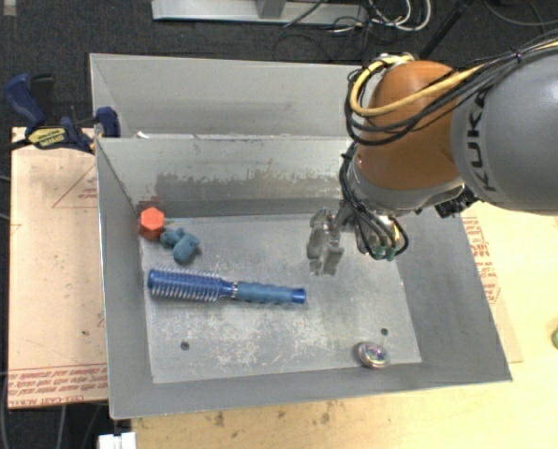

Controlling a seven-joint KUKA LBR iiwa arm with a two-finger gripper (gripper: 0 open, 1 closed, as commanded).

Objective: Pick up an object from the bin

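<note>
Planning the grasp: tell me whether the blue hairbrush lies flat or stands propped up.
Lying flat. The blue hairbrush stretches along the bin floor, bristles at the view's left, handle to the right, leaning on nothing.

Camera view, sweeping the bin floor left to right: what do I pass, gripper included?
Left to right: orange hexagonal block → teal lump → blue brush handle → gripper → small round metal piece.

Arm [518, 129] cut off by the right edge at 3 o'clock. Its orange cover [410, 134] hides part of the bin [260, 349] wall at 2 o'clock. Round thing [373, 354] at 5 o'clock, too small to identify.
</note>
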